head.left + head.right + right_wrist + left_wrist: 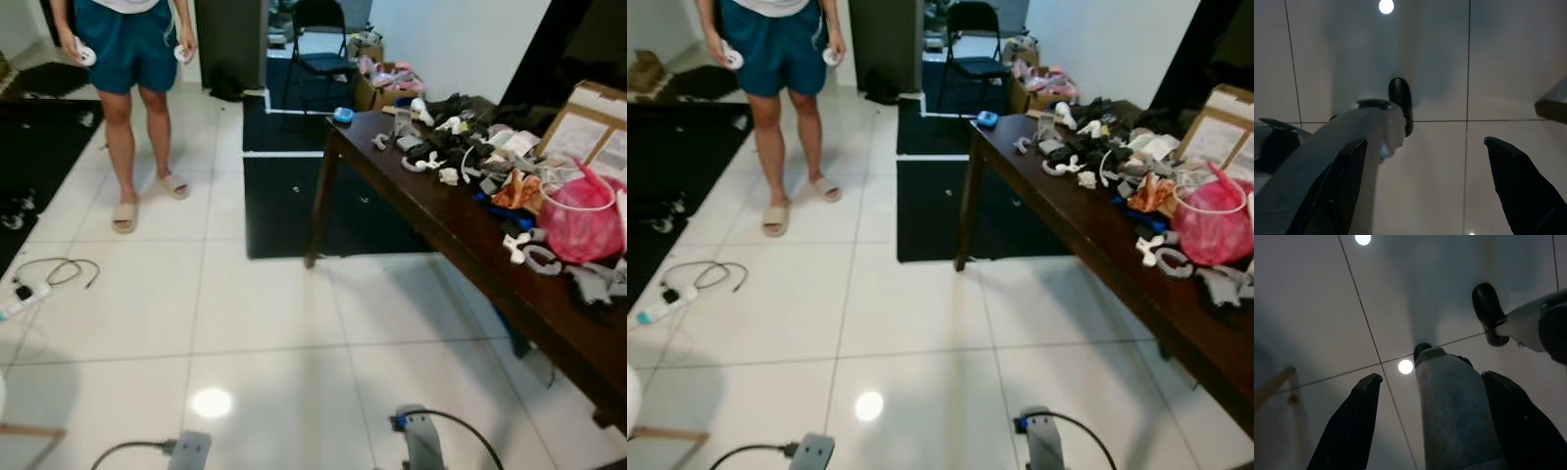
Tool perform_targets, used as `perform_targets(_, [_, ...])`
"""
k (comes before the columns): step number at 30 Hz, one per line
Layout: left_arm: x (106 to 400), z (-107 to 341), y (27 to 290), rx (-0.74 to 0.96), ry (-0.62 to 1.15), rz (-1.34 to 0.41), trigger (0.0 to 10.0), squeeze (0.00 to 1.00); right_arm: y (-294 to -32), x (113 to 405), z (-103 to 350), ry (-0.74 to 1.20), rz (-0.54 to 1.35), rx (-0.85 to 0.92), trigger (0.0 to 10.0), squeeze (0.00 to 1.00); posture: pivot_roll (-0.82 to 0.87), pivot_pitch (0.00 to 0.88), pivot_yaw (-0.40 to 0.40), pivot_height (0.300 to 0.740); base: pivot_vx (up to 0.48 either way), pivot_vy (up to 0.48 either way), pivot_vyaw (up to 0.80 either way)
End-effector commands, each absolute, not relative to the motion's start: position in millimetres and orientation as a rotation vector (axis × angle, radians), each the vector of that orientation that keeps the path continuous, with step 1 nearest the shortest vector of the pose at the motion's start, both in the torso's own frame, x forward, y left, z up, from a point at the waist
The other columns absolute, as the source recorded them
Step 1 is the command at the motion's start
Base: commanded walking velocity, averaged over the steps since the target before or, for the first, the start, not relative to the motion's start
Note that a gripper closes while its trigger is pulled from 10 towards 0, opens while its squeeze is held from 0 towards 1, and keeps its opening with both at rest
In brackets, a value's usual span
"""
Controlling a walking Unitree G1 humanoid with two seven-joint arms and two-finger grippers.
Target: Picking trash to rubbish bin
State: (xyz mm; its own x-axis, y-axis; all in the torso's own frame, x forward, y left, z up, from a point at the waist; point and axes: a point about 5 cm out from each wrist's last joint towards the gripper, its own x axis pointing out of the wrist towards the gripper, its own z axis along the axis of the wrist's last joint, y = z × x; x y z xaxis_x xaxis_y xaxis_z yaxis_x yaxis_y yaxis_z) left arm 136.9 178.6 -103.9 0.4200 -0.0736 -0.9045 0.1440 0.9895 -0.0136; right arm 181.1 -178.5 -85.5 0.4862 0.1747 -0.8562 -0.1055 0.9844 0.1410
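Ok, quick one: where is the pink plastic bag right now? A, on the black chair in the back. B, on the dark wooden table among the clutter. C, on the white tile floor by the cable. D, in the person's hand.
B: the pink plastic bag sits on the dark wooden table on the robot's right, among the scattered clutter near the cardboard box.
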Motion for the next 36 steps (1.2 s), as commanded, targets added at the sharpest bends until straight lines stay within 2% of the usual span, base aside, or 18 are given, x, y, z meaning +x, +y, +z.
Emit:
perform_targets(1, [124.2,-108.6,176.3,0.067,1.184,-0.15,10.0,0.0,-181.3,175.6,-87.9,1.068,0.154,0.084,10.0,0.0,0.06,0.067,-0.051,0.74,0.0,0.0,-0.79])
perform_targets(21, [124.2,-108.2,181.3,0.056,1.186,-0.12,10.0,0.0,-179.9,176.6,-87.5,1.069,0.173,0.073,10.0,0.0,0.07,0.053,-0.052,0.74,0.0,0.0,-0.77])
perform_targets(31, [125.1,-107.8,181.9,0.035,1.182,-0.105,10.0,0.0,-179.8,178.2,-86.7,1.058,0.167,0.084,10.0,0.0,0.07,0.06,-0.051,0.74,0.0,0.0,0.0])
perform_targets(36, [122.9,-108.6,181.8,0.029,1.195,-0.108,10.0,0.0,-180.0,178.0,-86.7,1.056,0.163,0.09,10.0,0.0,0.07,0.063,-0.049,0.74,0.271,0.0,0.0])
